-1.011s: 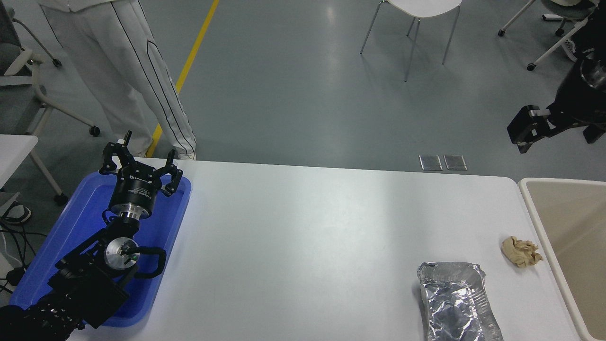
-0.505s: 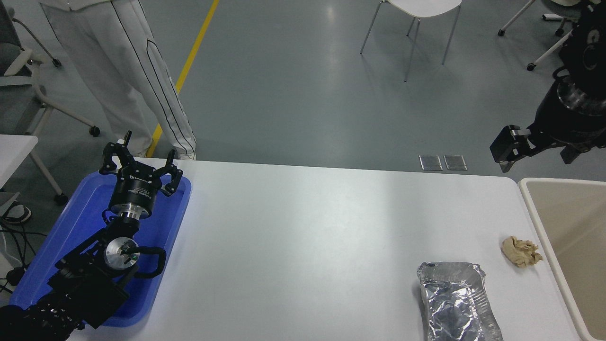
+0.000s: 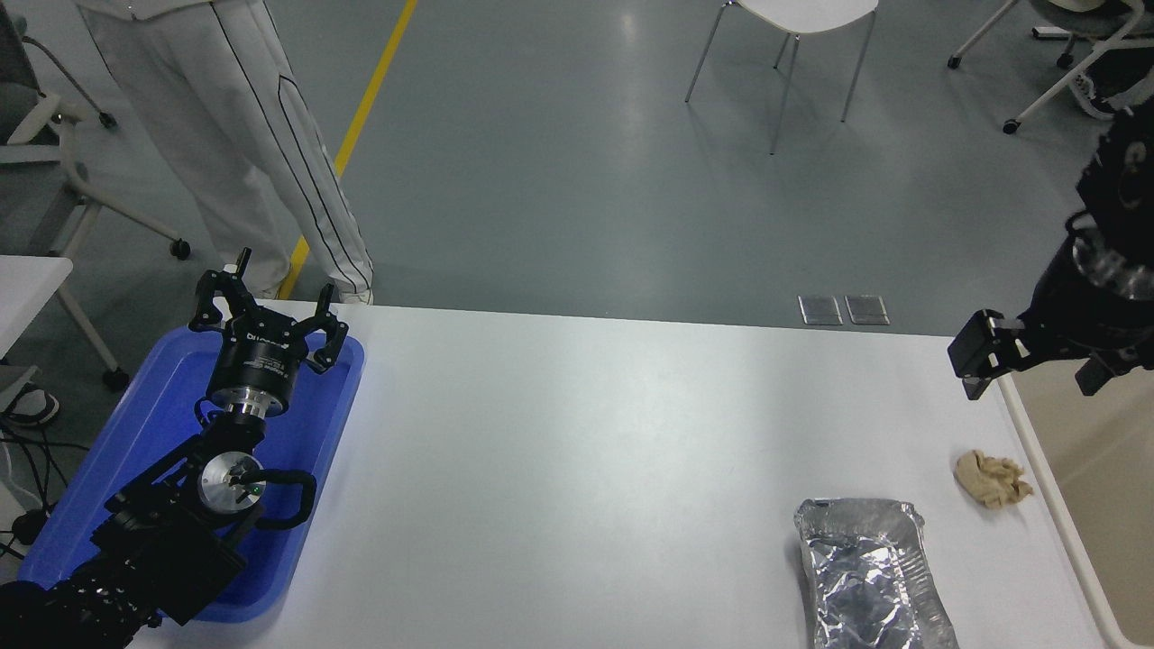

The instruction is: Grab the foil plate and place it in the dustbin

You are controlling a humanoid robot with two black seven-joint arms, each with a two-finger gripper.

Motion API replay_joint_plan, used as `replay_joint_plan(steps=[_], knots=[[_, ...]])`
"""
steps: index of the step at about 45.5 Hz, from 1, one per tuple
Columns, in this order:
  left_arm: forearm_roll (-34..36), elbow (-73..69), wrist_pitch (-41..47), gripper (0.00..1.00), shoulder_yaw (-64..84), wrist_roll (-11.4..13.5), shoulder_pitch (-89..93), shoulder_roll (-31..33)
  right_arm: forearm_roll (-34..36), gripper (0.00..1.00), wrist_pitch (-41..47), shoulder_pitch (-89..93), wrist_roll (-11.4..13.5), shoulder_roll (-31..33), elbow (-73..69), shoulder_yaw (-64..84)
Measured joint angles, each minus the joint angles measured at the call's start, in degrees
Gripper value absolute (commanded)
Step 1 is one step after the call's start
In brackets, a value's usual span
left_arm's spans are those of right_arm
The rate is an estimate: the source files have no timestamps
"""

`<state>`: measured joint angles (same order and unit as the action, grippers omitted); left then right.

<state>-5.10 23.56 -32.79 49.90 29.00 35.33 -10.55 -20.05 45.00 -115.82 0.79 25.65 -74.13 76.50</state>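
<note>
Right gripper (image 3: pixel 983 356) hovered beyond foil plate (image 3: pixel 870 577), finger spread unclear; best lowered squarely over plate's ribbed rim.

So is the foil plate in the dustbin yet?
No. The foil plate lies on the table, left of the dustbin, untouched.
</note>
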Motion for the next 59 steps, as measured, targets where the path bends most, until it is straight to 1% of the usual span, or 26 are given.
replay_joint_plan(steps=[4,9,16,25,36,41,52,57,59], knots=[[0.0,0.0,0.0,1.0,0.0,0.0,0.0,0.0,-0.1,0.99,0.0,3.0,0.0,0.9,0.1,-1.4],[0.0,0.0,0.0,1.0,0.0,0.0,0.0,0.0,-0.5,0.94,0.0,6.6,0.0,2.0,0.1,-3.6],[0.0,0.0,0.0,1.0,0.0,0.0,0.0,0.0,-1.5,0.94,-2.2,11.4,0.0,2.9,0.1,-6.2],[0.0,0.0,0.0,1.0,0.0,0.0,0.0,0.0,-2.8,0.93,-8.3,17.8,0.0,3.5,0.3,-9.2],[0.0,0.0,0.0,1.0,0.0,0.0,0.0,0.0,-3.9,0.93,-19.7,26.6,0.0,3.8,0.5,-11.8],[0.0,0.0,0.0,1.0,0.0,0.0,0.0,0.0,-5.7,0.93,-24.5,30.7,0.0,3.8,0.5,-13.2],[0.0,0.0,0.0,1.0,0.0,0.0,-0.1,0.0,-9.0,0.93,-30.6,37.4,0.0,3.6,1.5,-15.5],[0.0,0.0,0.0,1.0,0.0,0.0,-0.1,0.0,-9.6,0.9,-32.1,40.3,0.0,3.2,2.8,-16.2],[0.0,0.0,0.0,1.0,0.0,0.0,-0.1,0.0,-9.9,0.88,-32.8,41.5,0.0,3.1,3.3,-16.6]])
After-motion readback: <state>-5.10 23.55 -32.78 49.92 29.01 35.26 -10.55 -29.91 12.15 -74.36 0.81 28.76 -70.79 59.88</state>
